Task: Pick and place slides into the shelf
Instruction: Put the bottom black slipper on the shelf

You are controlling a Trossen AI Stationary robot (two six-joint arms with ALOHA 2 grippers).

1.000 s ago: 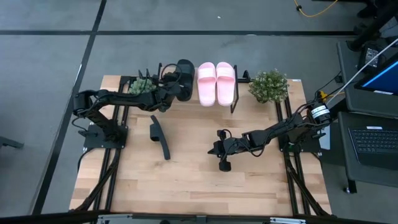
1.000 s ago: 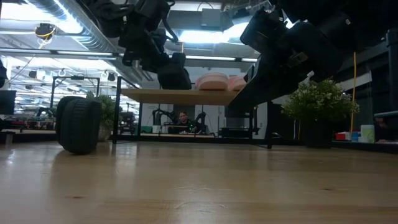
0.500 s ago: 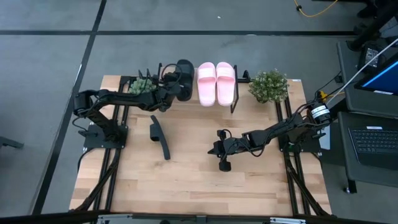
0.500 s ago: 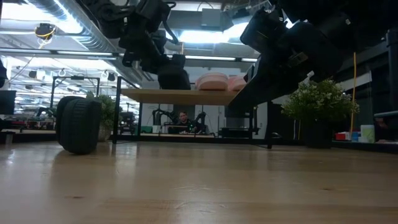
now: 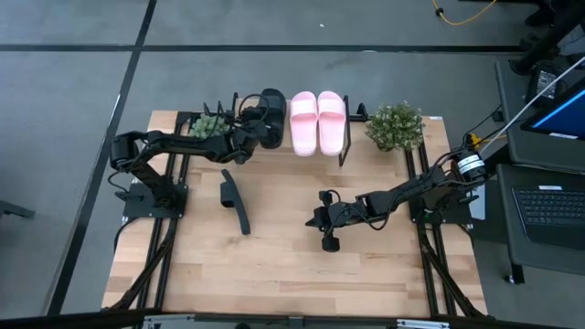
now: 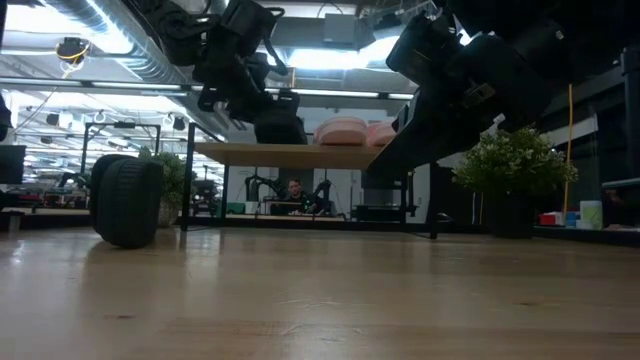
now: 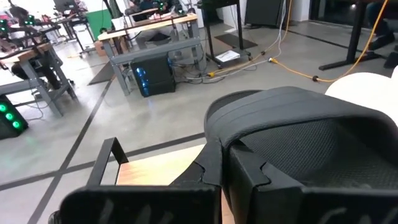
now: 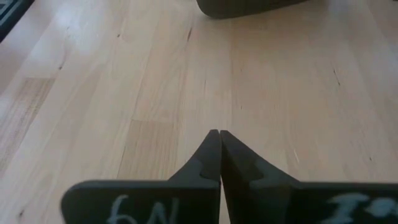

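While my left gripper (image 5: 247, 137) is clamping a black slide (image 5: 270, 117) at the shelf (image 6: 290, 155), its fingers pinched onto the strap, the two pink slides (image 5: 317, 122) are lying side by side on the shelf top just beside it. The second black slide (image 5: 235, 200) is standing on its edge on the table (image 5: 274, 265), well apart from the shelf. My right gripper (image 5: 322, 222) is hovering low over mid-table, fingers (image 8: 214, 155) pressed together on nothing.
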